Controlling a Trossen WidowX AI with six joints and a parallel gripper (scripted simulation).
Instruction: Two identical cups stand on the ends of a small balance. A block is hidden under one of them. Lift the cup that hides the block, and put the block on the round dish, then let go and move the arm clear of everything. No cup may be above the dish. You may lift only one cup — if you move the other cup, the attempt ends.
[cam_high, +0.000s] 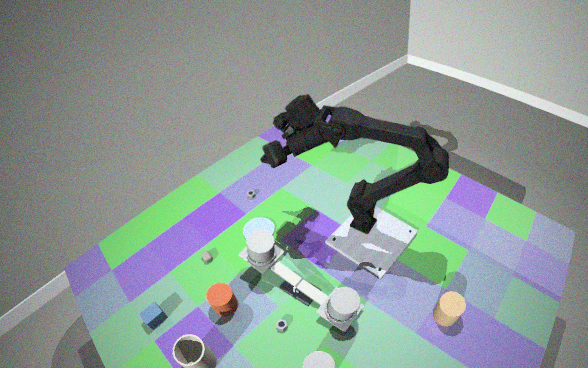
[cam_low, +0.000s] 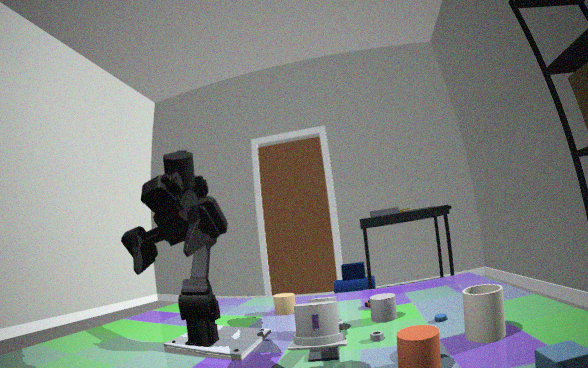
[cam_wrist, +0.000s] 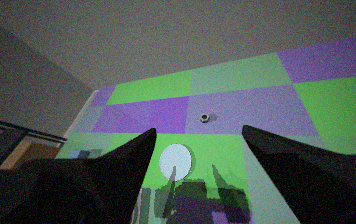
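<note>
The balance has a white beam with a plate at each end; I cannot tell its tilt. One grey-white cup stands on the end beside the dish. The identical other cup stands on the far end and is mostly hidden in the exterior view. The pale blue round dish lies close to the first cup, with no cup seen standing on it. No block shows under either cup. My gripper is open and empty, high above the table and away from both cups.
An orange cylinder, a blue block, a cream hollow cup and a tan cylinder stand around the balance. One small nut lies beyond the dish, another in front of the balance, and a small beige piece lies to the left of the dish.
</note>
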